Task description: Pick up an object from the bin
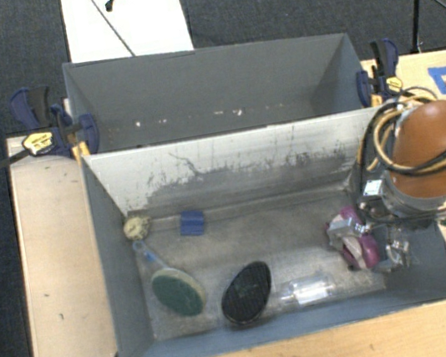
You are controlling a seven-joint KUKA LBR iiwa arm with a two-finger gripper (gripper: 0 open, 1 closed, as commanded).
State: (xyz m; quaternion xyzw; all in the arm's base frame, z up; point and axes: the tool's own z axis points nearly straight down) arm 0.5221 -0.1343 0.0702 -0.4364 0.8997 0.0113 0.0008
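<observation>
You have six loose things on the floor of the bin (228, 160), one of each kind. There is one small beige ball (135, 227) at the back-left corner and one blue block (191, 223) just beside it along the back wall. One green round-headed brush (178, 292) on a clear handle lies near the left wall. One black oval brush (246, 291) and one clear plastic tube (307, 291) lie along the front wall. One purple and pink thing (354, 243) sits at the right end.

The gripper (386, 255) sits low at the purple and pink thing, toward the front-right corner, under the arm's orange cover (434, 148). You cannot tell from this view whether it is open, closed or gripping.

The purple and pink thing lies tilted. Its long axis runs from the back toward the front wall, drifting toward the right wall as it comes forward. Which end is which you cannot make out.

The gripper stands between that thing and the right wall, so room is tight there. The clear plastic tube is near on its left-front side. The middle of the floor, between the blue block and the purple and pink thing, is bare, and so is the strip along the back wall to the right.
</observation>
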